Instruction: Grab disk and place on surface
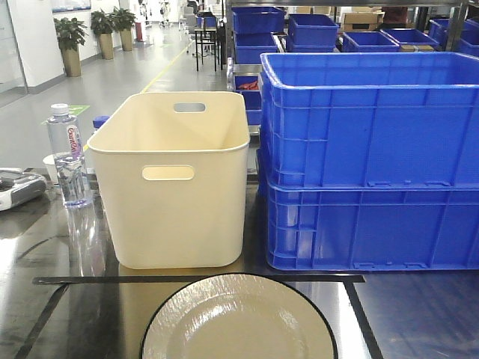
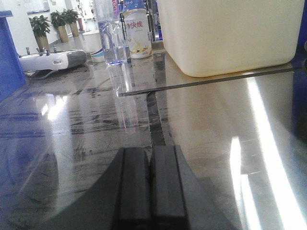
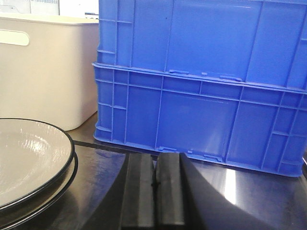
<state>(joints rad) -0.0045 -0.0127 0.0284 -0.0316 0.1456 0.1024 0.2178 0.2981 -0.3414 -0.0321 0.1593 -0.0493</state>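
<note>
The disk [image 1: 238, 321] is a cream plate with a thin black rim. It lies flat on the surface [image 1: 45, 314], a dark glossy tabletop, inside a black tape outline [image 1: 112, 280]. In the right wrist view the disk [image 3: 24, 163] is at the left edge, and my right gripper [image 3: 156, 165] is shut and empty on its right, well above the tabletop and apart from it. My left gripper [image 2: 150, 158] is shut on nothing, low over the bare surface [image 2: 72, 143] near a strip of tape [image 2: 156, 120]. The disk does not show in the left wrist view.
A cream plastic bin [image 1: 172, 179] stands just behind the tape outline. Two stacked blue crates [image 1: 367, 164] stand on its right. At the left are a water bottle [image 1: 67, 157], a drink bottle [image 2: 136, 33] and a white-grey device [image 1: 19, 187].
</note>
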